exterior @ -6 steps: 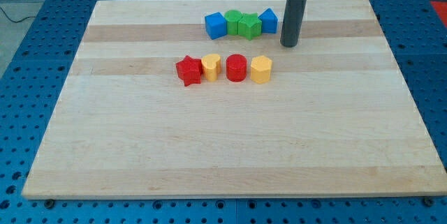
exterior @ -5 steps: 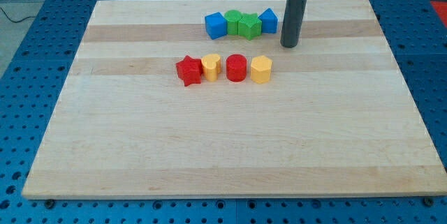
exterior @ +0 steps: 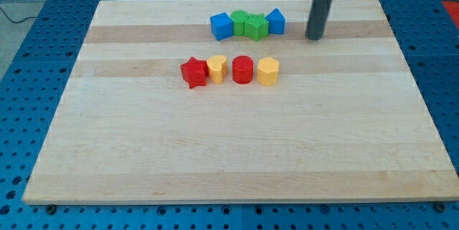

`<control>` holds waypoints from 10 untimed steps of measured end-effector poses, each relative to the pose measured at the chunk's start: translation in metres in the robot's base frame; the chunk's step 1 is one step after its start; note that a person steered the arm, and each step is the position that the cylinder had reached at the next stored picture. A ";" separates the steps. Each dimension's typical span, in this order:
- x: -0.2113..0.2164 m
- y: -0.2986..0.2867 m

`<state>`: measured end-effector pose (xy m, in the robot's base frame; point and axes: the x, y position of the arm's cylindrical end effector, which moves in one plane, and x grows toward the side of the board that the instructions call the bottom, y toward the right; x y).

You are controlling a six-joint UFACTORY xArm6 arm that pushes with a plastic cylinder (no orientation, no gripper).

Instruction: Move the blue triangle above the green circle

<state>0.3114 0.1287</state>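
You have the wooden desk [exterior: 237, 158] filling most of the view, resting on a blue perforated base [exterior: 21, 79]. The dark rod comes down from the view's top edge on the view's right, and my tip [exterior: 314, 38] sits on the desk to the view's right of the upper row of blocks, apart from them, with bare wood between it and the blue triangle [exterior: 275, 21]. There are no fingers on this arm to be apart or together, only the rod. In that upper row, from the view's left, you see a blue cube [exterior: 221, 26], the green circle [exterior: 239, 21], a second green block [exterior: 255, 26] of a star-like shape, and the blue triangle at the row's right end; the four sit packed close, touching or nearly so. So the triangle lies to the view's right of the circle, with the second green block between them. Lower down a second row runs: a red star [exterior: 193, 72], a yellow block [exterior: 216, 68], a red cylinder [exterior: 242, 69] and a yellow hexagonal block [exterior: 267, 71].
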 end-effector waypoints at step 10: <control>-0.069 -0.122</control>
